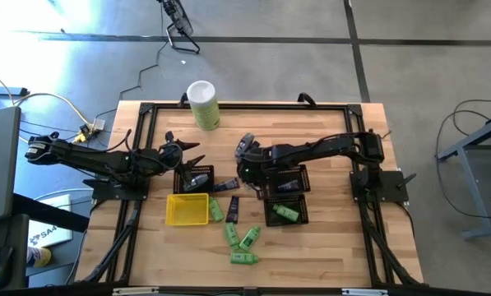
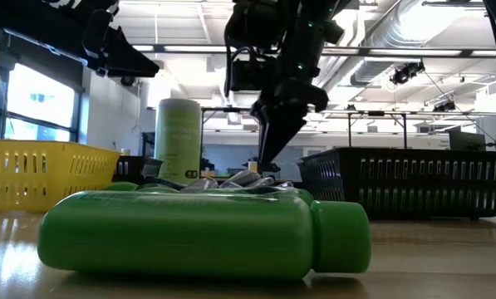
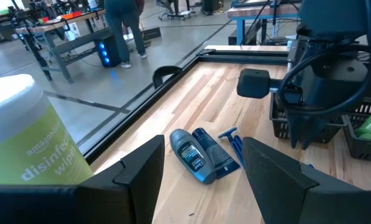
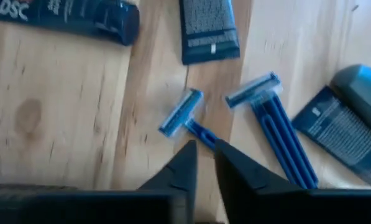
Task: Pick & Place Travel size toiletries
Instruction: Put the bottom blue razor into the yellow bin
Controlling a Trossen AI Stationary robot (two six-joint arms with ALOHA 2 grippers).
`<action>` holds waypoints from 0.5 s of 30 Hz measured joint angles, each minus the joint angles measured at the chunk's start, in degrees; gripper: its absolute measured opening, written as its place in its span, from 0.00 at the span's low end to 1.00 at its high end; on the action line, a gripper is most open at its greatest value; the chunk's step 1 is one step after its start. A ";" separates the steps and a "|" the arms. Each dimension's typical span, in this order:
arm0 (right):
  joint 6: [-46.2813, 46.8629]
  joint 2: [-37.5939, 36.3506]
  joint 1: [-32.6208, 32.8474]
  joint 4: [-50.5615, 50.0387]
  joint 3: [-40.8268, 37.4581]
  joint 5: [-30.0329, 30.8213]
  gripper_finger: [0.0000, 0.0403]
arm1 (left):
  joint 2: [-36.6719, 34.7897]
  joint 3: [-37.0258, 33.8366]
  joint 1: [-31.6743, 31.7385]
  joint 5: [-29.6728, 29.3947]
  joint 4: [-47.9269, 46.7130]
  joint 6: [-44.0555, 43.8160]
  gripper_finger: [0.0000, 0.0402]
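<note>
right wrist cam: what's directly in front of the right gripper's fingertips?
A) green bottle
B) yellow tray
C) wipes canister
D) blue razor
D: in the right wrist view the right gripper has its fingertips on either side of the handle of a blue razor lying on the wooden table, with a second razor beside it.

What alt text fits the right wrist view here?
The right gripper, fingers nearly closed, sits over the handle of a blue razor on the wooden table. A second blue razor and dark tubes lie nearby.
</note>
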 joint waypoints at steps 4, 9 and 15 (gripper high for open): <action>-0.54 0.16 0.00 0.25 -0.02 0.44 0.32 | 0.00 0.00 0.00 0.00 0.00 0.00 0.52; -1.51 0.16 -0.04 0.20 -0.02 0.32 0.48 | 0.00 0.00 0.00 0.02 0.00 -0.02 0.52; -3.16 1.17 -0.26 -0.19 -0.43 -0.21 0.50 | 0.00 -0.02 0.00 0.01 0.00 -0.03 0.52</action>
